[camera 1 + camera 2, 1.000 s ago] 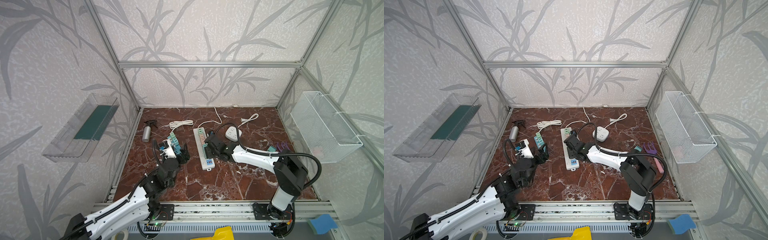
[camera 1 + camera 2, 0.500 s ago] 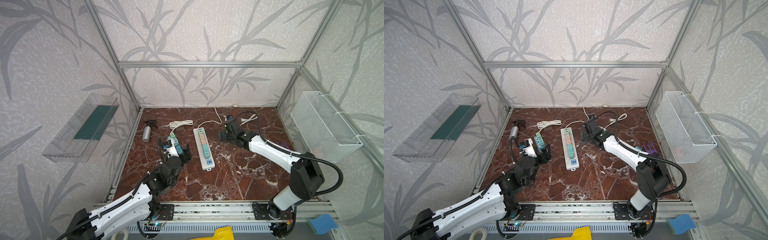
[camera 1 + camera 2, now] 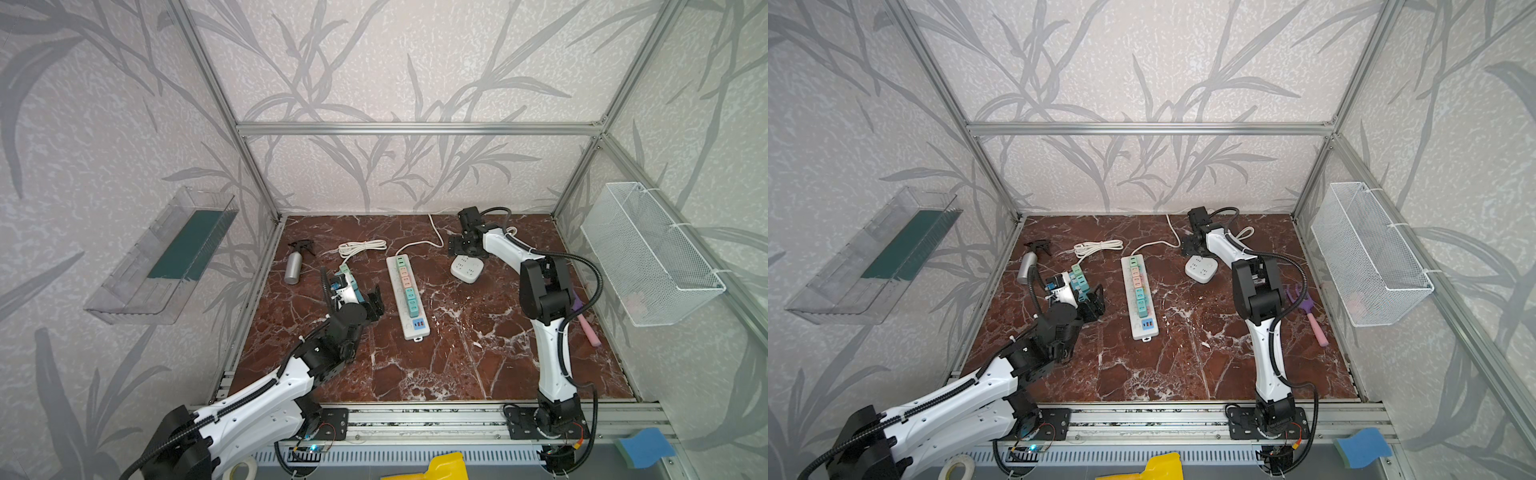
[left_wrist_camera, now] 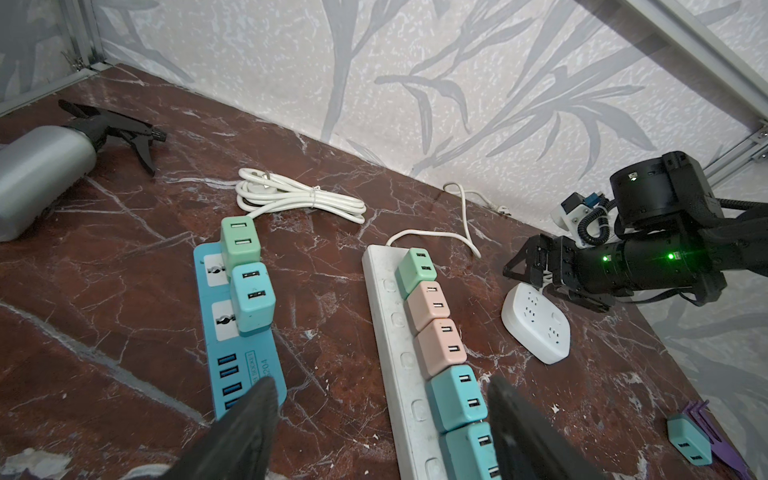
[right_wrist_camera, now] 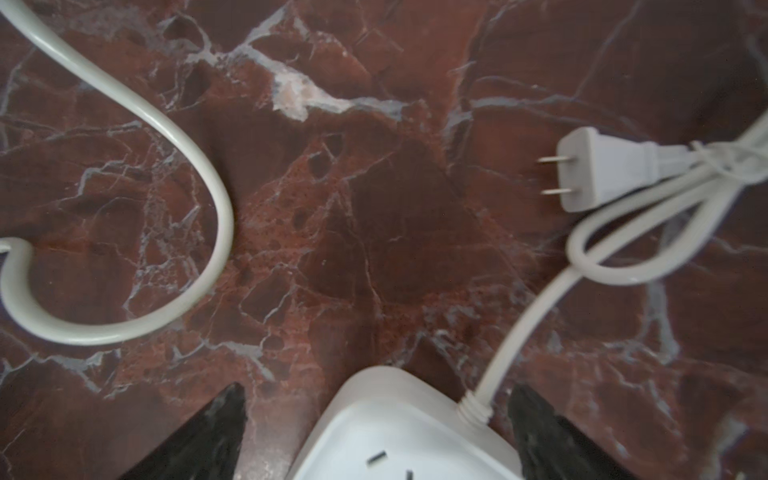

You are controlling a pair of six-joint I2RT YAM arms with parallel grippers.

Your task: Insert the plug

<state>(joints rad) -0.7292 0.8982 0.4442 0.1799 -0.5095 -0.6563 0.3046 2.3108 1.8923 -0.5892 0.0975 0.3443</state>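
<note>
While the white plug lies flat on the tabletop just past the round socket, its long axis runs parallel to the jaw line of the right gripper. This gripper hangs wide open and empty, nearer than the released left gripper.

bench: red-brown marble, white veins
plug: white
socket between the jaws: white
long strip: white
short strip: blue
</note>
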